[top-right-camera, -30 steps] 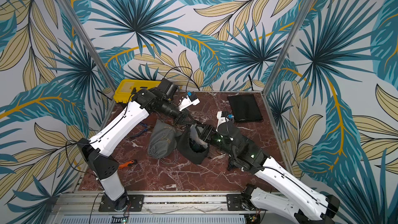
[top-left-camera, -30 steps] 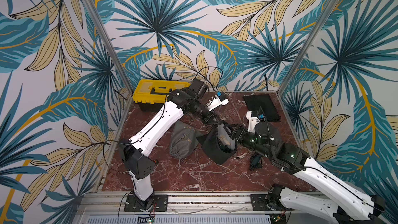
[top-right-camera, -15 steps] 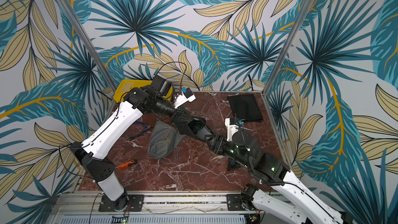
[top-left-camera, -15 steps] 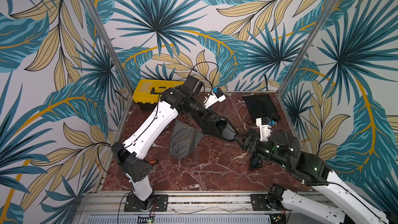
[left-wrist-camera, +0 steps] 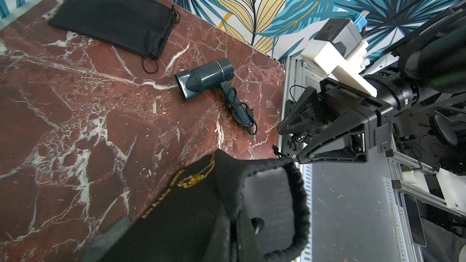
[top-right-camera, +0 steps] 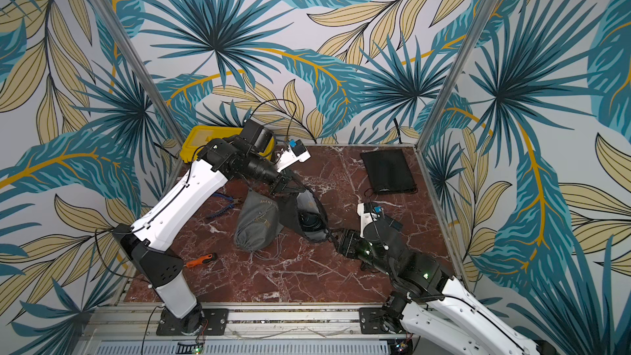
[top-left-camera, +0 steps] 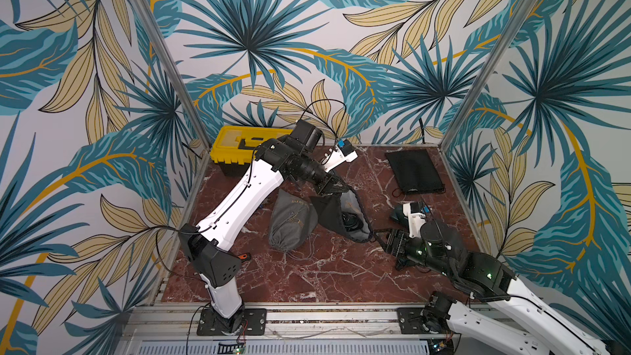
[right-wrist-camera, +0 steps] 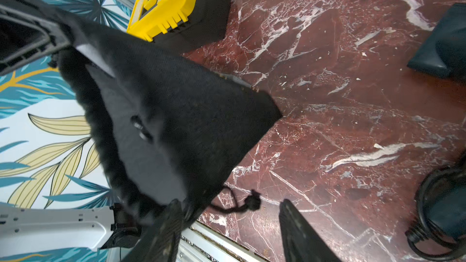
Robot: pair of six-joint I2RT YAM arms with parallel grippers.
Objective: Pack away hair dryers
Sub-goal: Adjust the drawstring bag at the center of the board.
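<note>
I see a yellow toolbox (top-left-camera: 232,151) in the table's (top-left-camera: 307,278) far left corner. Blue-handled pliers (top-right-camera: 220,207) lie nearer me, and an orange-handled screwdriver (top-right-camera: 198,261) lies nearer still, apart from both.

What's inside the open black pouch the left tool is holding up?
A black hair dryer with coiled cord shows through the pouch mouth; fabric covers the rest.

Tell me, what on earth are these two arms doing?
The robot is packing hair dryers into drawstring pouches. The left end effector holds a black pouch up by its rim, with what looks like a black hair dryer inside. The right end effector is open at the pouch's mouth, gripping nothing. A bulging grey pouch lies alongside; a dark teal hair dryer lies on the table near a flat black pouch.
</note>
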